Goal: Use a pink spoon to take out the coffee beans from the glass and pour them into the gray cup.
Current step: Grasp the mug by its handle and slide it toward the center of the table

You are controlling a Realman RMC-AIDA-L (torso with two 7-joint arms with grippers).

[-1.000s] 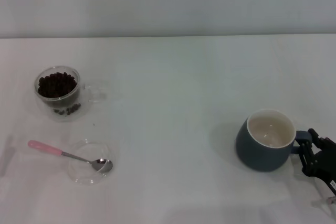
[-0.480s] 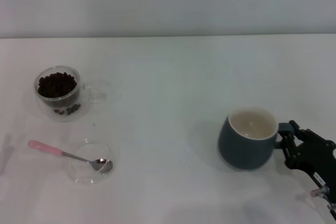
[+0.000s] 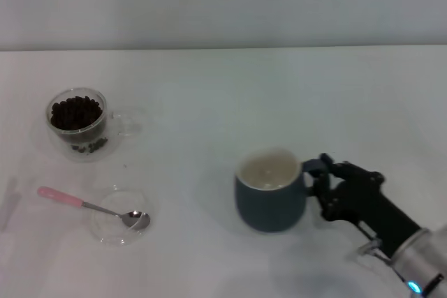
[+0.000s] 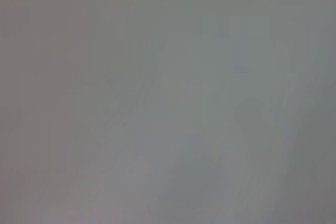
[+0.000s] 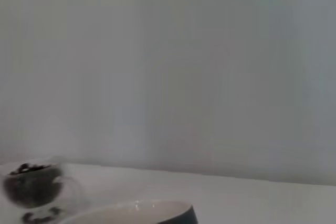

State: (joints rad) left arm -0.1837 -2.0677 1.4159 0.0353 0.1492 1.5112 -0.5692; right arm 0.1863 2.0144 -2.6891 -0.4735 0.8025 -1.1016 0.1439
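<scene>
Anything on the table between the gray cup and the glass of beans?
Nothing visible. The right gripper is at the gray cup handle; the table toward the glass is bare. The pink spoon, in a clear dish, lies nearer the robot, off that line.

Left wrist view shows only a blank grey blur; nothing can be made out. In the right wrist view the cup [image 5: 142, 211] is cut off at 6 o'clock, only its rim showing, and the glass [image 5: 32, 187] at 8 o'clock is blurred. In the head view the cup's handle [image 3: 312, 169] is largely hidden by the right gripper [image 3: 328, 190]; fingers closed on the handle.
</scene>
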